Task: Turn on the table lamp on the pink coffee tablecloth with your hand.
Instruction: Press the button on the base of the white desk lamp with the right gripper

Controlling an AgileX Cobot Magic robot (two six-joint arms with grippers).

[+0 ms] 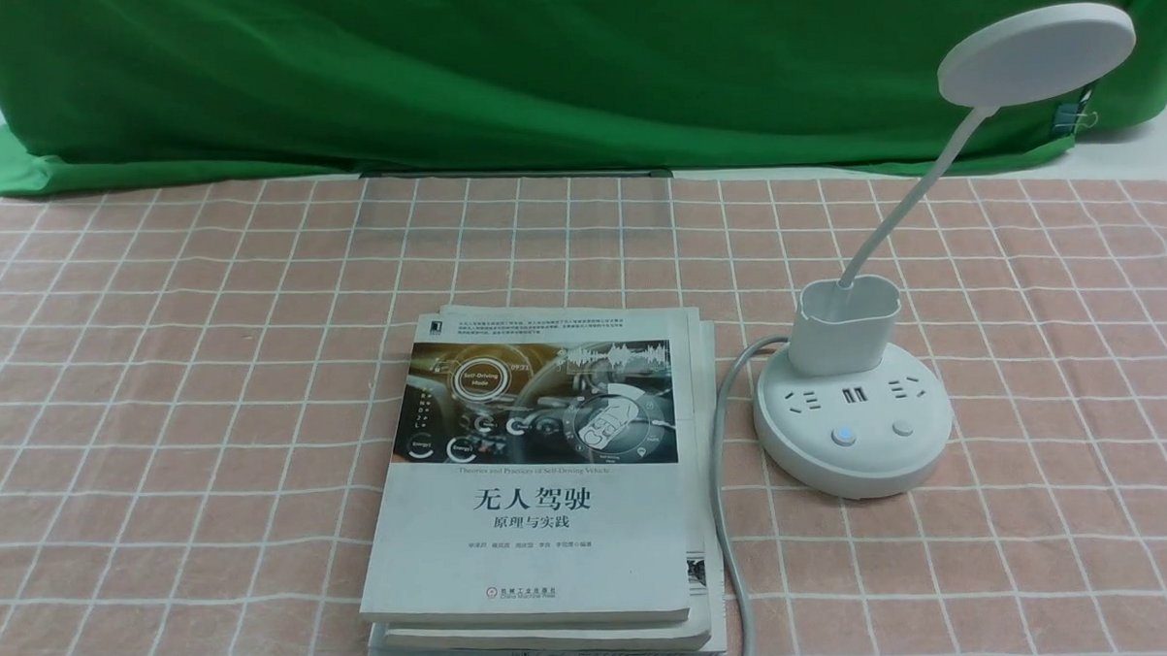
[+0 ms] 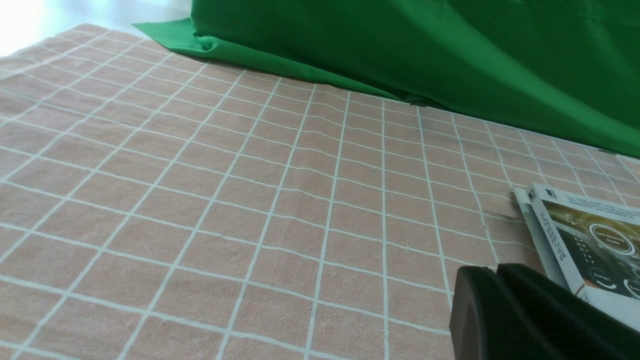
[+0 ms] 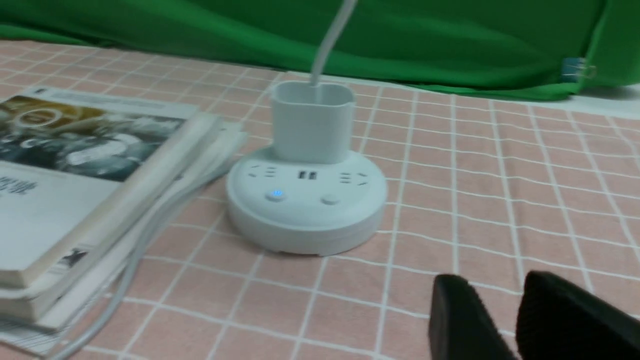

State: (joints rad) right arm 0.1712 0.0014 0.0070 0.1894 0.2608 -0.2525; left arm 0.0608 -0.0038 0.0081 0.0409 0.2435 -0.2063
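The white table lamp (image 1: 854, 425) stands on the pink coffee tablecloth (image 1: 207, 380) at the right. Its thin neck rises from a small cup holder to the flat disc head (image 1: 1035, 55), which looks unlit. The round base carries sockets and two buttons; the left button (image 1: 844, 435) glows blue. In the right wrist view the lamp base (image 3: 305, 205) lies ahead of my right gripper (image 3: 500, 290), which is open, empty and apart from it. My left gripper (image 2: 495, 270) is shut and empty above the cloth (image 2: 200, 200). Neither gripper shows in the front view.
A stack of books (image 1: 540, 485) lies at the table's middle, just left of the lamp; its corner shows in the left wrist view (image 2: 585, 235). The lamp's white cable (image 1: 720, 498) runs along the books' right edge toward the front. A plain green cloth (image 1: 536, 67) hangs behind.
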